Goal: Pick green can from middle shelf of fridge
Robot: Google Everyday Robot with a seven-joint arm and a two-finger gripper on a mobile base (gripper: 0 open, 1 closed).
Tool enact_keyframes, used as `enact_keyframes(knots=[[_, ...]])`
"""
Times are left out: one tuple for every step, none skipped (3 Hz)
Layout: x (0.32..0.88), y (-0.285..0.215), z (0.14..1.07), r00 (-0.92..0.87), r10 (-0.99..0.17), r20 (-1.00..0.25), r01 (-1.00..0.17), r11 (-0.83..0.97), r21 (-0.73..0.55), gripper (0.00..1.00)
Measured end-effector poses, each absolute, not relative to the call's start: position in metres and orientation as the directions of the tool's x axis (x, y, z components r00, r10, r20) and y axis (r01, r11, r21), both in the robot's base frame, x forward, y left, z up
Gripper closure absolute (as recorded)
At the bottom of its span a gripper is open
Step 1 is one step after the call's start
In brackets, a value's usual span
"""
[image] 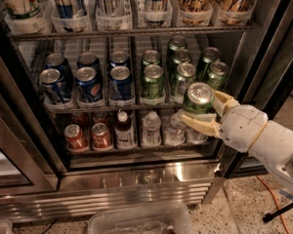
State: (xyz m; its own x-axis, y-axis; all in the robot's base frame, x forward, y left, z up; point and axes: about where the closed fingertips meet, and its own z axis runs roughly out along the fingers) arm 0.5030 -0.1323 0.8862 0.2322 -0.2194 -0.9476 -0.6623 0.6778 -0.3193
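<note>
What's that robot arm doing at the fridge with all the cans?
The robot's claw is shut on a green can and holds it out in front of the fridge, just off the right end of the middle shelf. More green cans and blue cans sit in rows on that shelf. Red cans and small bottles stand on the rack below.

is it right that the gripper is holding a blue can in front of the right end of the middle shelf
Not quite: the can is green, not blue. The camera view shows the gripper closed on the green can, held in front of the right end of the middle shelf of the fridge.
</note>
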Motion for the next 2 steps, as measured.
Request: enact_keyframes(knots=[[0.486,-0.124,0.898,0.233,-0.216,-0.948,-0.722,0.615,-0.318,1.0],[0.472,-0.118,0.907,0.179,-0.182,-0.967,-0.81,0.531,-0.249,1.0]])
